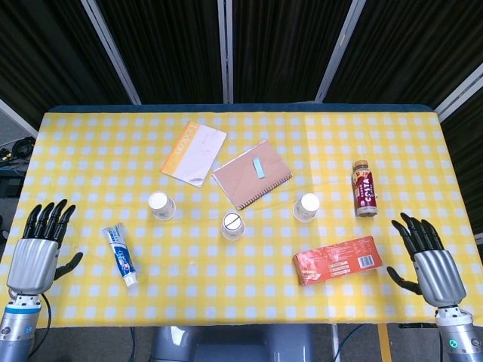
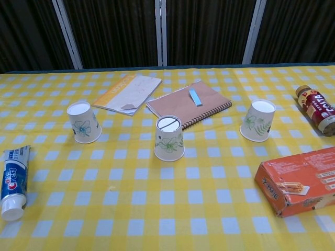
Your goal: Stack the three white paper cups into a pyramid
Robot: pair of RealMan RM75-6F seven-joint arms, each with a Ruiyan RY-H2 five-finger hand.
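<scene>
Three white paper cups with green leaf prints stand upside down and apart on the yellow checked table. The left cup (image 1: pixel 161 205) (image 2: pixel 84 122), the middle cup (image 1: pixel 233 225) (image 2: pixel 169 138) and the right cup (image 1: pixel 306 207) (image 2: pixel 258 121) form a loose row. My left hand (image 1: pixel 38 248) hovers at the table's near left corner, fingers spread, holding nothing. At the near right corner my right hand (image 1: pixel 428 260) is likewise spread and empty. Neither hand shows in the chest view.
A toothpaste tube (image 1: pixel 121 256) (image 2: pixel 12 181) lies near the left hand. An orange box (image 1: pixel 337 260) (image 2: pixel 301 179) lies near the right hand, a brown bottle (image 1: pixel 364 188) (image 2: pixel 316 109) beyond it. A brown spiral notebook (image 1: pixel 251 173) and an orange-edged pad (image 1: pixel 193 153) lie behind the cups.
</scene>
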